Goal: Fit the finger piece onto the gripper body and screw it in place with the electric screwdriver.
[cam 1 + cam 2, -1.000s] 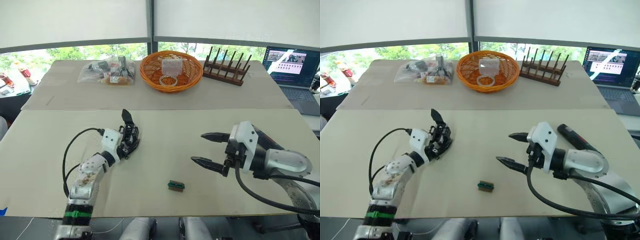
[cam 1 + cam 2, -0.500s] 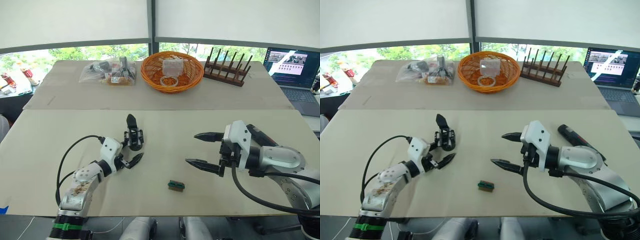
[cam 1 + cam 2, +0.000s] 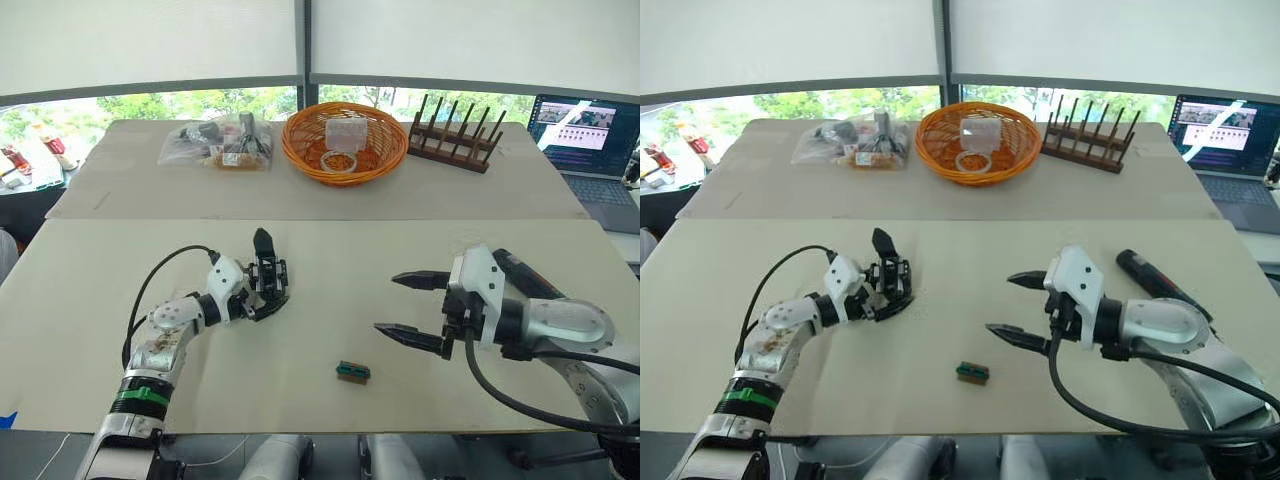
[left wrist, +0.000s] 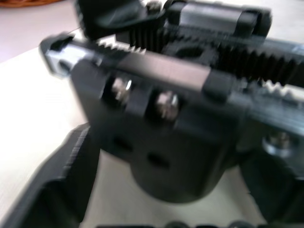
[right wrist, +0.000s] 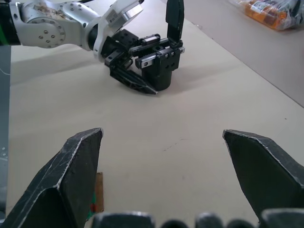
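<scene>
Whereas half a second ago less open beside it, left gripper (image 3: pixel 262 293) jaws now spread around the gripper body (image 5: pixel 160 69), upright on the bench (image 3: pixel 320 250) left of centre. Right gripper (image 3: pixel 412 307) hovers, jaws wide; screwdriver (image 3: pixel 1152 283) behind it. Suggests bracing for fitting.

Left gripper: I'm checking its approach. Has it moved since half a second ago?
Yes. The left gripper has closed in on the gripper body, away from the green-and-brown block.

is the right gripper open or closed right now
Open. The right gripper has its two black fingers spread wide apart with bare table between them, holding nothing.
</scene>
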{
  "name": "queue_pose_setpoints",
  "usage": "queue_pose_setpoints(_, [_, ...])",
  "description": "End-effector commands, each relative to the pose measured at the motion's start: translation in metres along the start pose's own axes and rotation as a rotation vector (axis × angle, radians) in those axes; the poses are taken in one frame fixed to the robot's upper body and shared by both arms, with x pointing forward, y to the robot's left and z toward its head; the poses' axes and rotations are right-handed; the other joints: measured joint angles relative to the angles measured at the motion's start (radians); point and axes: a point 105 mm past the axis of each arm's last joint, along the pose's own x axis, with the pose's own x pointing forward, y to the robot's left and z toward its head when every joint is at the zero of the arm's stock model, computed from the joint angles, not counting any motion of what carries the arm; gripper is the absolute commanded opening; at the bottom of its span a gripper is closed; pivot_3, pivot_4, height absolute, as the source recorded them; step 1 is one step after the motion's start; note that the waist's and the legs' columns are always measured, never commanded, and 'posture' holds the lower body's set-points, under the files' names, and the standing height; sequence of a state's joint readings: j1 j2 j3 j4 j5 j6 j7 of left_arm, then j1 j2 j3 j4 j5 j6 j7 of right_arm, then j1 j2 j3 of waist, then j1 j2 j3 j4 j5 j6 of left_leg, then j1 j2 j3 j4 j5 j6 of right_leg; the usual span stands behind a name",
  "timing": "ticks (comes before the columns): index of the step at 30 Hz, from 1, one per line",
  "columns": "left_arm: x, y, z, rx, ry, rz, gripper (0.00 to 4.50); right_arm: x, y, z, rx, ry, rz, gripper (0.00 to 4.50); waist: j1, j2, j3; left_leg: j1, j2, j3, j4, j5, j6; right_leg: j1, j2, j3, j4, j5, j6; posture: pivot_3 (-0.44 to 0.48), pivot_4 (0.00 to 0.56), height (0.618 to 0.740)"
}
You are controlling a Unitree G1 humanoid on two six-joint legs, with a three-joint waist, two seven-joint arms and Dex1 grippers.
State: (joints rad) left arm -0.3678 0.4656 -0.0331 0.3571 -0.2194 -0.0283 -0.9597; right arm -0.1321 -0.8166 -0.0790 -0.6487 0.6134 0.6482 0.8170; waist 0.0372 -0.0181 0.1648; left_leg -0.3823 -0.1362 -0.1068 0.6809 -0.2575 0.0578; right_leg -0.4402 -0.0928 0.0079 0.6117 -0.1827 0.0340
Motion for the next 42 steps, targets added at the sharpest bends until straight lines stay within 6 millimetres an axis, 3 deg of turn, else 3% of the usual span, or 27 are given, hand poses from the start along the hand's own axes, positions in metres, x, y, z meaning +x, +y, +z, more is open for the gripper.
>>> queue_pose_setpoints(1, [0.010,-0.012,0.011,0.069,-0.035,-0.105,2.68,-0.011,0.001,0.014,-0.048,-0.021,-0.032,4.50,0.001,0.000,0.000,0.000,0.000,0.000,0.000,-0.001,0.002,0.000,0.000,0.000,0.000,0.000,0.000,0.000,0.150,0.740])
queue_pose_setpoints(2, [0.017,-0.017,0.014,0.076,-0.048,-0.137,2.34,-0.014,0.002,0.013,-0.044,-0.019,-0.036,4.50,0.003,0.000,0.000,0.000,0.000,0.000,0.000,-0.003,0.005,0.000,0.000,0.000,0.000,0.000,0.000,0.000,0.150,0.740])
queue_pose_setpoints(9, [0.064,-0.064,0.048,0.110,-0.150,-0.346,2.38,-0.031,0.009,0.007,-0.009,0.022,-0.100,4.50,0.016,0.000,0.000,-0.003,-0.002,0.000,0.003,-0.002,0.005,0.000,0.000,0.000,-0.001,0.001,0.002,0.000,0.150,0.740])
queue_pose_setpoints(17, [0.104,-0.084,0.050,0.069,-0.119,-0.309,2.38,-0.042,0.016,0.001,0.030,0.041,-0.191,4.50,0.001,0.000,0.000,-0.003,0.000,0.000,0.003,-0.003,0.009,0.000,0.000,0.003,0.000,0.001,0.002,0.000,0.150,0.740])
queue_pose_setpoints(23, [0.111,-0.088,0.043,0.048,-0.090,-0.284,2.38,-0.043,0.016,0.000,0.031,0.045,-0.219,4.50,0.003,0.000,0.000,-0.002,0.000,0.000,0.003,-0.003,0.008,0.001,0.000,0.002,0.000,0.001,0.002,0.000,0.150,0.740])
queue_pose_setpoints(25, [0.105,-0.089,0.038,0.025,-0.074,-0.288,3.42,-0.044,0.014,0.000,0.027,0.050,-0.225,4.50,0.004,0.000,0.000,-0.002,0.000,0.000,0.003,-0.003,0.008,0.001,0.000,0.002,0.000,0.001,0.002,0.000,0.150,0.740])
queue_pose_setpoints(28, [0.087,-0.085,0.031,0.034,-0.051,-0.286,4.46,-0.048,0.012,-0.001,0.023,0.063,-0.232,4.50,0.000,0.000,0.000,-0.001,0.000,0.000,0.003,-0.003,0.008,0.001,0.000,0.002,0.000,0.001,0.002,0.000,0.150,0.740])
queue_pose_setpoints(32, [0.050,-0.072,0.019,0.037,0.030,-0.272,4.46,-0.056,0.004,-0.001,0.038,0.112,-0.230,4.50,-0.006,0.000,0.000,0.000,0.001,0.001,0.003,-0.003,0.008,0.001,0.002,0.003,0.000,0.001,0.002,0.000,0.150,0.740])
queue_pose_setpoints(36, [0.000,-0.056,0.021,0.058,0.099,-0.308,4.46,-0.070,-0.023,0.001,0.129,0.219,-0.269,4.50,-0.012,0.001,-0.001,0.001,0.002,0.001,0.002,-0.003,0.008,0.002,0.002,0.002,0.000,0.001,0.002,0.000,0.150,0.740])
queue_pose_setpoints(39, [-0.029,-0.053,0.043,0.056,0.106,-0.407,4.46,-0.079,-0.051,-0.005,0.256,0.325,-0.359,4.50,-0.017,0.001,0.000,0.001,0.002,0.002,0.000,-0.003,0.008,0.001,0.002,0.002,-0.001,0.001,0.001,0.000,0.150,0.740])
queue_pose_setpoints(42, [-0.043,-0.059,0.075,0.080,0.078,-0.523,4.46,-0.076,-0.060,-0.012,0.383,0.395,-0.351,4.50,-0.004,0.001,0.000,-0.001,0.002,0.002,0.000,-0.003,0.008,0.000,0.001,0.001,-0.002,0.001,0.000,0.000,0.150,0.740])
